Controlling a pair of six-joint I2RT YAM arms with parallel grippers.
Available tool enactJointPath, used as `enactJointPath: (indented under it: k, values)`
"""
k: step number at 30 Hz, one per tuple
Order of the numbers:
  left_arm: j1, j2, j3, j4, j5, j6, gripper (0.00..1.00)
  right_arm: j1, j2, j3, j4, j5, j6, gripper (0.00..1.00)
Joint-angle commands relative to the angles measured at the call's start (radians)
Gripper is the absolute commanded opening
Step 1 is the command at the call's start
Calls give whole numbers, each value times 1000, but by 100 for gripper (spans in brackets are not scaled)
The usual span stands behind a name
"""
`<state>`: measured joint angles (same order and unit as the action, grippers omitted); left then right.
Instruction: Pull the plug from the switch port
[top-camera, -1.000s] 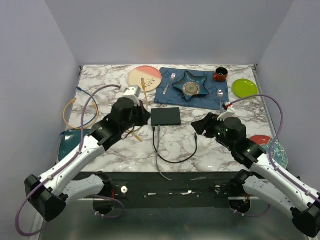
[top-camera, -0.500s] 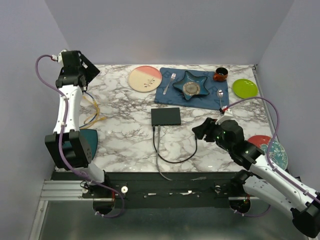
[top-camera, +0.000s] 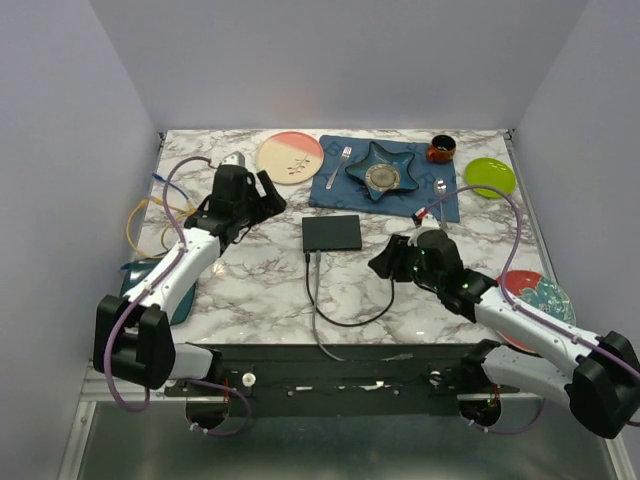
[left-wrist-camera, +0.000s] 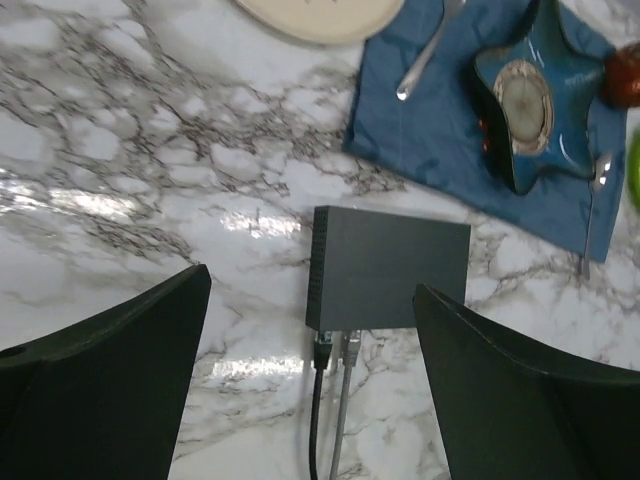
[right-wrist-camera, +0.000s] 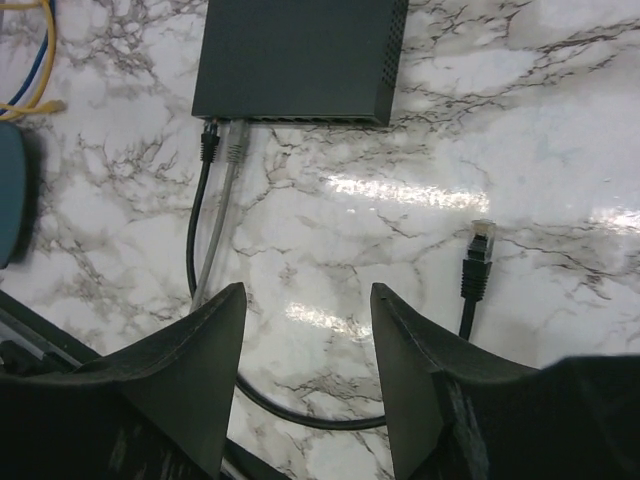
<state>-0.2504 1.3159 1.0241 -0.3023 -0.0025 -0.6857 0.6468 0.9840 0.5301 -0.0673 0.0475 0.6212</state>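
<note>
- Lying flat on the marble table (top-camera: 260, 275), mid-way between the arms, the switch (top-camera: 332, 232) has its socket edge turned toward the robot, so the cables run toward the table's front edge.
- It is a thin, matte-black rectangle with vent slots down one short side, and sits just clear of the blue placemat (top-camera: 325, 190).
- Two plugs, one black (right-wrist-camera: 209, 140) and one grey (right-wrist-camera: 236, 140), sit side by side in ports at the near-left corner; a third plug (right-wrist-camera: 480, 245) lies loose on the marble, well apart.
- The left hand (left-wrist-camera: 312, 290) hangs to the left of the switch, released wide and empty, likely ready to pull a plug.
- The right hand (right-wrist-camera: 308, 292) hovers low before the sockets, fingers apart and grasping nothing, seemingly moving in to take the switch's right side.
</note>
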Motion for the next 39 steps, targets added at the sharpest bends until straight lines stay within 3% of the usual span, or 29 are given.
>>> enactJointPath:
  k: [1,2,7,15,22,27,31,36,39]
  values:
    - [-56,110,-68,157,85,-20,89,1,96,-8,158,-121,58,60]
    - [-62,133,-68,160,90,-20,84,1,116,-7,175,-135,77,60]
    - [-115,239,-65,150,81,-37,81,1,270,-7,357,-268,149,58]
    - [-170,256,-139,278,179,-57,70,1,625,68,624,-396,317,55]
    - [-173,315,-87,213,153,-31,56,1,806,149,794,-433,429,52]
    - [-173,342,-75,174,113,-32,48,1,854,220,752,-425,414,52]
    - [-173,312,-87,170,87,-41,48,1,820,211,735,-404,379,51]
    - [-184,232,-174,241,81,-99,70,1,719,275,523,-318,230,50]
    - [-201,163,-286,323,81,-149,75,1,700,387,322,-220,128,47]
